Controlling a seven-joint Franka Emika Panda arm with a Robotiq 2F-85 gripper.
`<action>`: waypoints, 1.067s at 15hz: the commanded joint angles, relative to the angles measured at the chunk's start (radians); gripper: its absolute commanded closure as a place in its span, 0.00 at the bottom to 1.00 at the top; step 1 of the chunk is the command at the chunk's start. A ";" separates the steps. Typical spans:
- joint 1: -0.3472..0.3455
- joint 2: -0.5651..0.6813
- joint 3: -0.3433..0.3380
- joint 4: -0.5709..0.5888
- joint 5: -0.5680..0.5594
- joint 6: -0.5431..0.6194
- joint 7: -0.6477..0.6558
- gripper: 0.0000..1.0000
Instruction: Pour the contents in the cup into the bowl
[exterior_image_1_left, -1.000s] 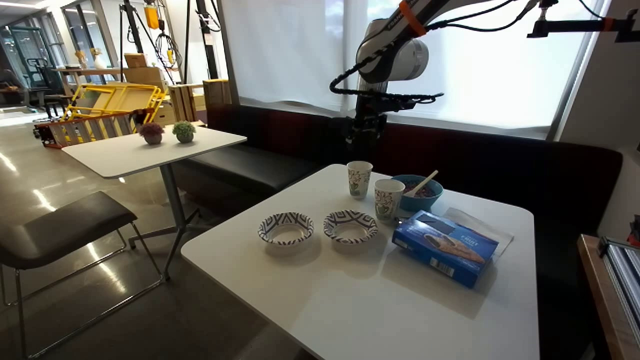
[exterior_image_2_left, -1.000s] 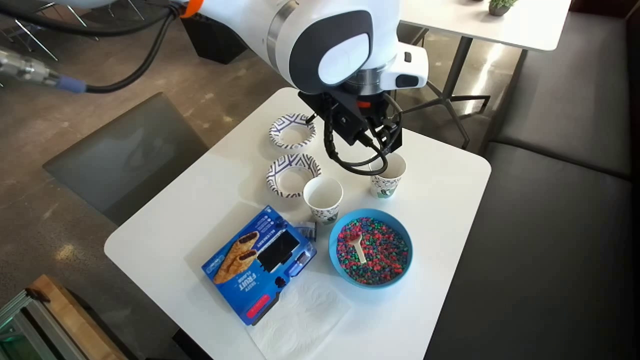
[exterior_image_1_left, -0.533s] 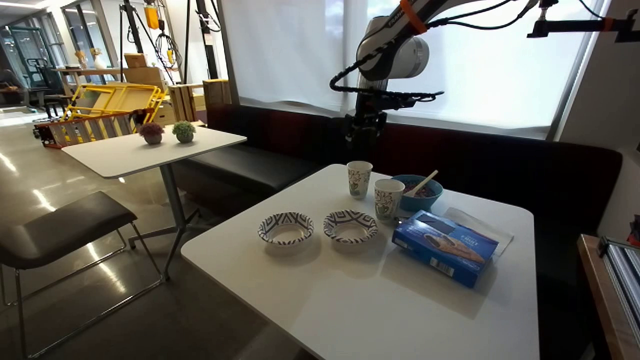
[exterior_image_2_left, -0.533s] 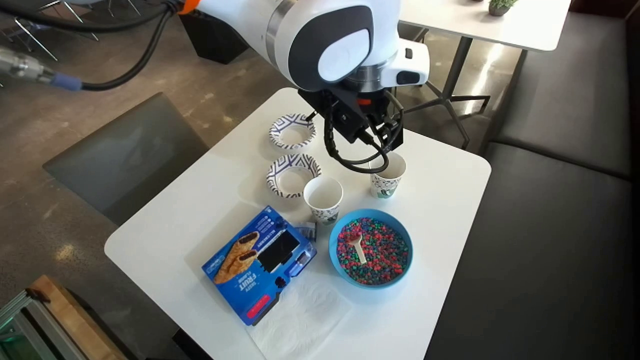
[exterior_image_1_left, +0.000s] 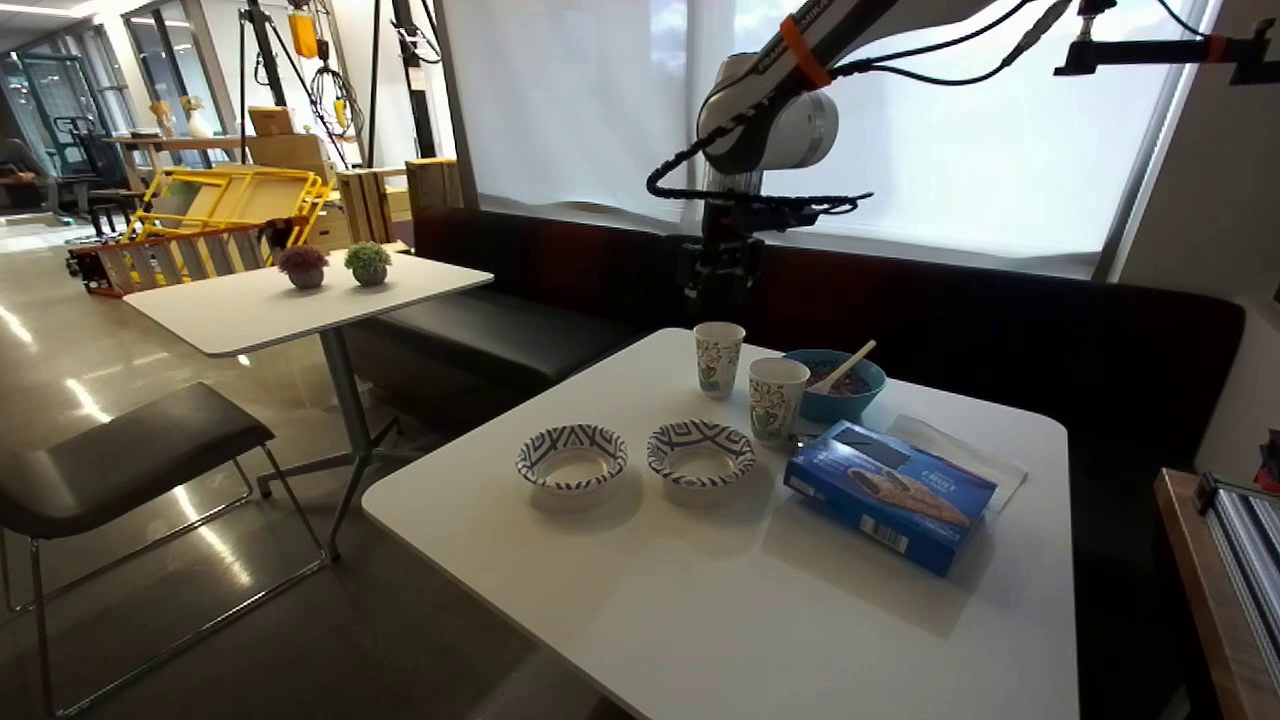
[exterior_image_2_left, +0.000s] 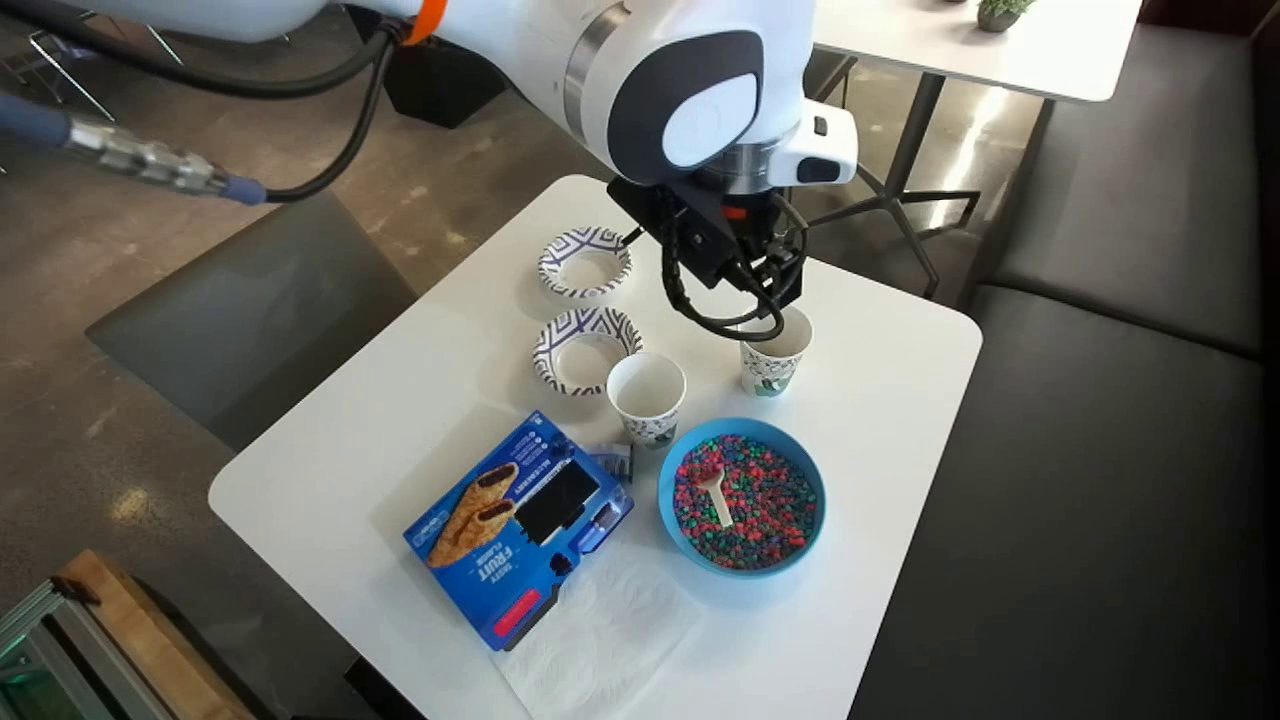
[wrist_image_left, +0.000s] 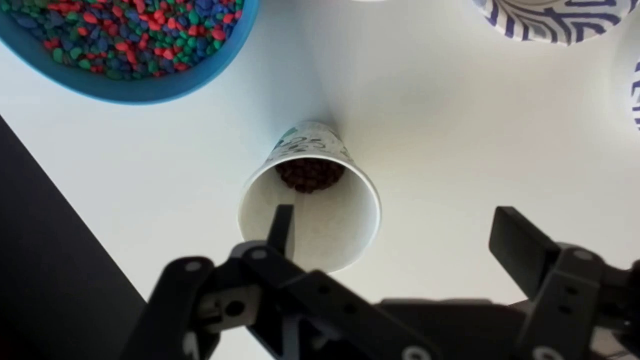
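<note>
White table (exterior_image_1_left: 640, 580). Gripper (wrist_image_left: 392, 225) spread wide, holding nothing. Left bowl (exterior_image_1_left: 572, 470) and right bowl (exterior_image_1_left: 700, 465), nearer side in an exterior view; can't tell which takes the pour. Cup (exterior_image_1_left: 717, 362) upright, farther back, left of second cup (exterior_image_1_left: 777, 400); looks like thin paper, likely light, soft-walled, easily dented. One finger (wrist_image_left: 283, 226) overlaps its mouth in wrist view; should straddle, pinch gently below rim. Brown pieces (wrist_image_left: 310, 174) low inside, probably loose, sliding once tilted.
</note>
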 joint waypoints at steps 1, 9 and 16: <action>-0.012 0.087 0.016 0.113 -0.001 -0.086 0.008 0.00; -0.025 0.227 0.018 0.283 0.001 -0.178 0.019 0.00; -0.037 0.305 0.019 0.387 0.003 -0.241 0.025 0.08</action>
